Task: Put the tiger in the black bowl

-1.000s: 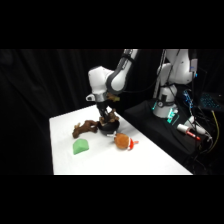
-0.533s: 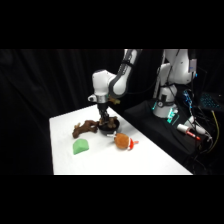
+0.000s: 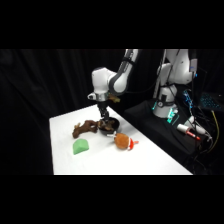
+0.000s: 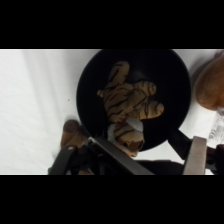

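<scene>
The tiger (image 4: 129, 107) lies inside the black bowl (image 4: 95, 75), sprawled across its floor, tan with dark brown stripes and a pale cream patch by its head, which reaches the near rim. The claw (image 4: 150, 157) hangs just above with its fingers (image 4: 196, 154) spread apart, gripping nothing. On the white tabletop (image 3: 145, 160), a green piece (image 3: 80, 146) and an orange plush (image 3: 122, 141) sit nearer than the bowl; a reddish-brown plush (image 3: 85, 128) lies beside it.
</scene>
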